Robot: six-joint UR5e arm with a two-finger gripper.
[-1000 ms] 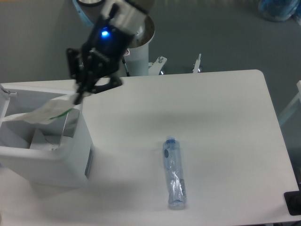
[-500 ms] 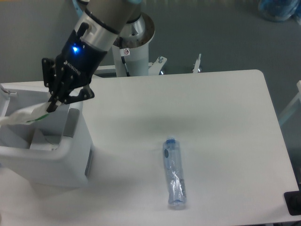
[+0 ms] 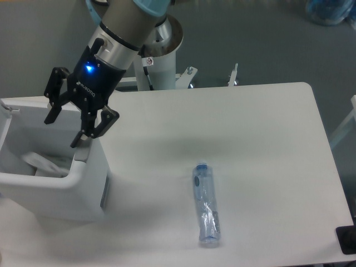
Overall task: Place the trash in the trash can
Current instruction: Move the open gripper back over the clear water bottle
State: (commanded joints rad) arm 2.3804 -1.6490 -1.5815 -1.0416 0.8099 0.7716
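While the robot arm reaches down from the top left, its black tool (image 3: 64,130) hangs over the open top of the white trash can (image 3: 83,183) with both fingers spread wide and nothing between them. Inside the trash can, a white packet (image 3: 41,163) lies low against the inner wall. Well to the right, on the white desk (image 3: 261,144), a slim clear bottle (image 3: 206,204) lies on its side, its blue cap (image 3: 201,166) pointing toward the far edge.
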